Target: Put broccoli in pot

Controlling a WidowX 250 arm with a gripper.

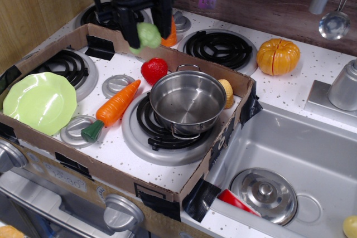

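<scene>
Carrot [114, 106] left of pot [188, 102]; lid [264, 194] in sink [312, 154].
</scene>
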